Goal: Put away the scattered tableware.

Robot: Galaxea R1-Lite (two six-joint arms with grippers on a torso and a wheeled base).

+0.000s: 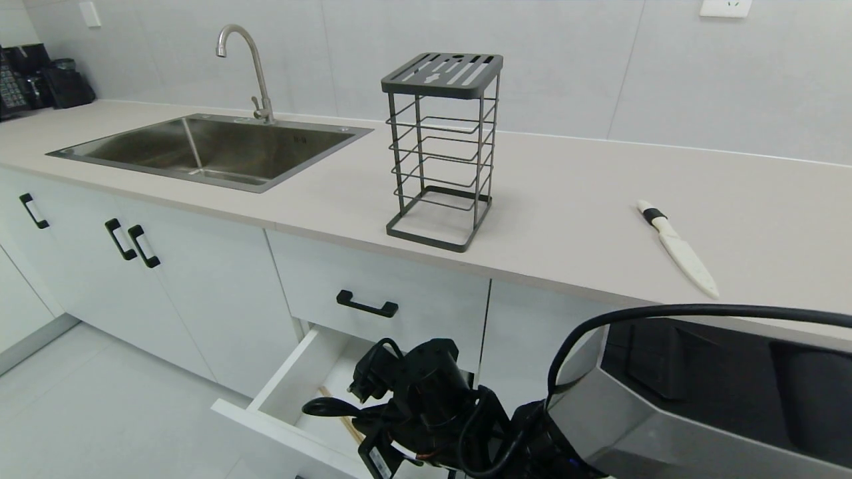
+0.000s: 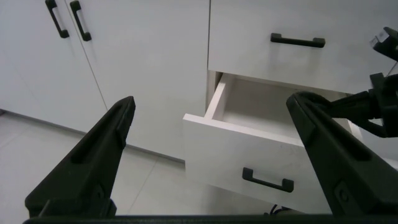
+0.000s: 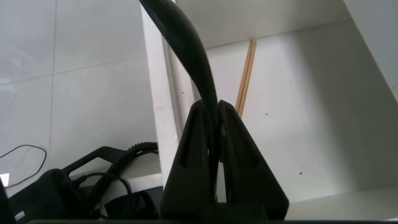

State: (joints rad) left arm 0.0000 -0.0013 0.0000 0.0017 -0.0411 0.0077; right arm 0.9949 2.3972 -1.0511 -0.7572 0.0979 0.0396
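My right gripper (image 3: 217, 134) is shut on the handle of a black spoon (image 3: 186, 43), held over the open white drawer (image 3: 298, 106). The head view shows that gripper (image 1: 393, 406) low in front of the cabinets, the black spoon's bowl (image 1: 327, 406) sticking out above the drawer (image 1: 266, 392). A pair of wooden chopsticks (image 3: 245, 74) lies on the drawer floor. On the counter at the right rests a white knife (image 1: 675, 246) with a black band. My left gripper (image 2: 211, 162) is open, with nothing between its fingers, facing the drawer front (image 2: 249, 155).
A dark wire knife rack (image 1: 442, 150) stands near the counter's front edge above the drawer. A steel sink (image 1: 206, 146) with a tap is at the left. A closed drawer with a black handle (image 1: 366, 305) sits above the open one. Cabinet doors stand to the left.
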